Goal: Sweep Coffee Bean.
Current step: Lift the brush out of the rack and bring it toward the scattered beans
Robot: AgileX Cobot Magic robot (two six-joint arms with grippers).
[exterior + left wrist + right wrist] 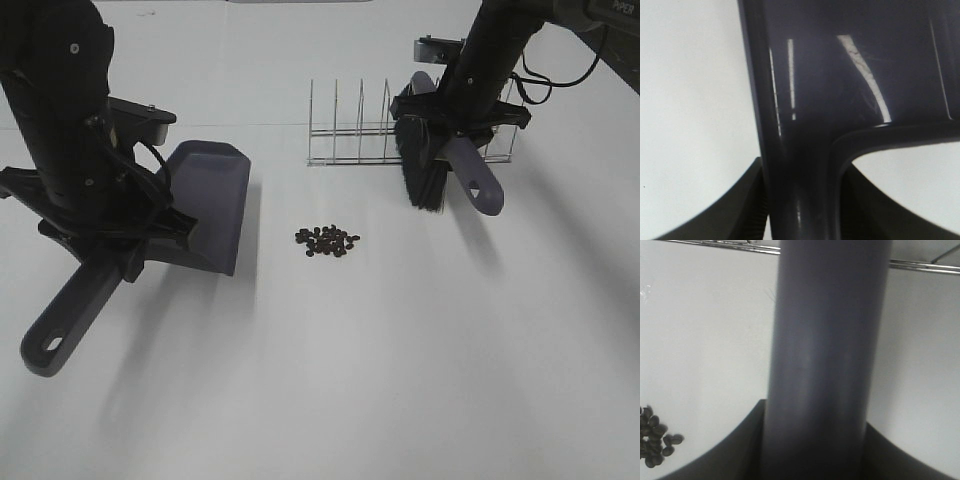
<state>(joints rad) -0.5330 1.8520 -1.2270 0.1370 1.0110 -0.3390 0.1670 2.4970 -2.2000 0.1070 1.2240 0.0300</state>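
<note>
The coffee beans [327, 241] lie in a small dark cluster on the white table, near its middle; they also show in the right wrist view [654, 437]. My left gripper [128, 240] is shut on the handle of a purple-grey dustpan [210, 205], whose mouth rests on the table left of the beans. In the left wrist view the fingers [747, 210] clamp the dustpan's handle [800, 200]. My right gripper [455, 115] is shut on the purple handle [825, 360] of a brush [425, 165] with black bristles, held above the table, right of and behind the beans.
A wire rack [350, 125] stands at the back of the table, right behind the brush. The brush handle's end [480, 190] sticks out forward. The dustpan handle [65, 315] reaches toward the front left.
</note>
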